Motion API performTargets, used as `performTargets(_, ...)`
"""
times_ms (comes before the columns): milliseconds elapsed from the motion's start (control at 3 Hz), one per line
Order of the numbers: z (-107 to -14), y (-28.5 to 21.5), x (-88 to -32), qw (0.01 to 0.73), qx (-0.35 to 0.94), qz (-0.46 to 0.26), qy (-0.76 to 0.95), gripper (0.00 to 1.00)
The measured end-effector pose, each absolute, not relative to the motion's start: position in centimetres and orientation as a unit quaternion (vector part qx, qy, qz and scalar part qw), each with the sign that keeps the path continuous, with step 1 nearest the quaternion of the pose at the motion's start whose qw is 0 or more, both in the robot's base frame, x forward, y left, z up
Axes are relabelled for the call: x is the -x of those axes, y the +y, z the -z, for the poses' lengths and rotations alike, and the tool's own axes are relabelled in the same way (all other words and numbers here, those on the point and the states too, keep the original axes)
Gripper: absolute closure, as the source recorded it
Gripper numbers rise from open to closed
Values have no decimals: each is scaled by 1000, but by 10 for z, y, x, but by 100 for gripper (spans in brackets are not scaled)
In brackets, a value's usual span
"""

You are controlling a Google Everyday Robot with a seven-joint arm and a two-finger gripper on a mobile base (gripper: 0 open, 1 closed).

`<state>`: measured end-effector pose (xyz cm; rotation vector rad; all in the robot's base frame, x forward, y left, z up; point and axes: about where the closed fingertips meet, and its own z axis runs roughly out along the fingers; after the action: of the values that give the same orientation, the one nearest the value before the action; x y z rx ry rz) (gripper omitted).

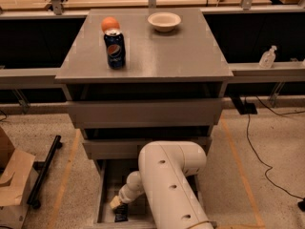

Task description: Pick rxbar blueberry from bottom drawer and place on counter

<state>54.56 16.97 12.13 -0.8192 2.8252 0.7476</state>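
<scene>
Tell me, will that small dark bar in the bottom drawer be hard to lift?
Probably light: the rxbar blueberry looks small and flat beside the end effector, low in the bottom drawer. Lying flat, it shouldn't roll or tip. Its wrapper may be slippery.

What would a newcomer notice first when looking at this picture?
The big white robot arm fills the bottom centre, with its gripper down in the open bottom drawer, close to the dark rxbar blueberry. On the grey counter stand a Pepsi can, an orange behind it and a white bowl.
</scene>
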Motion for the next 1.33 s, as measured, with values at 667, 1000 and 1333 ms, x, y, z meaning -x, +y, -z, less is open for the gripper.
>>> performTargets(667,-102,173,-543,44,263,-222,938,88)
performTargets(1000,-106,174,-543,43,262,-219,939,100)
performTargets(1333,-109,174,-543,43,262,-219,939,100)
